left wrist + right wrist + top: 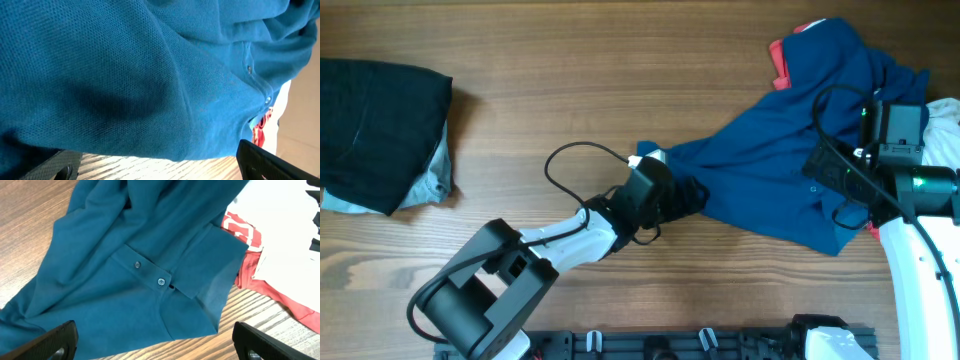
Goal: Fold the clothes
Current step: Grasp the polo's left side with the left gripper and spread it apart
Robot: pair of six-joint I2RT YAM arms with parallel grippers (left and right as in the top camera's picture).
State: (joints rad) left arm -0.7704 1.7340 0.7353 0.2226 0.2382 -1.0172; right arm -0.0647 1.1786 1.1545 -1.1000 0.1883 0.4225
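Overhead: the polo shirt point(790, 150) lies crumpled at 3 o'clock on the bench point(570, 80), long axis running 8 to 2 o'clock. The left claw point(685, 197) meets its 8 o'clock tip and the right claw point(828, 168) sits over its middle. Left wrist: jaws spread, pinching nothing, with fabric filling the frame. Right wrist: jaws spread, with the button placket point(150, 275), unseen overhead, at the centre.

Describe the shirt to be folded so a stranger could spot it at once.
On the right half of the wooden table, a crumpled deep-blue polo shirt sprawls toward the centre. Unlike the red-and-white top peeking out beside it and the black garment at far left, it is plain blue with a buttoned placket.
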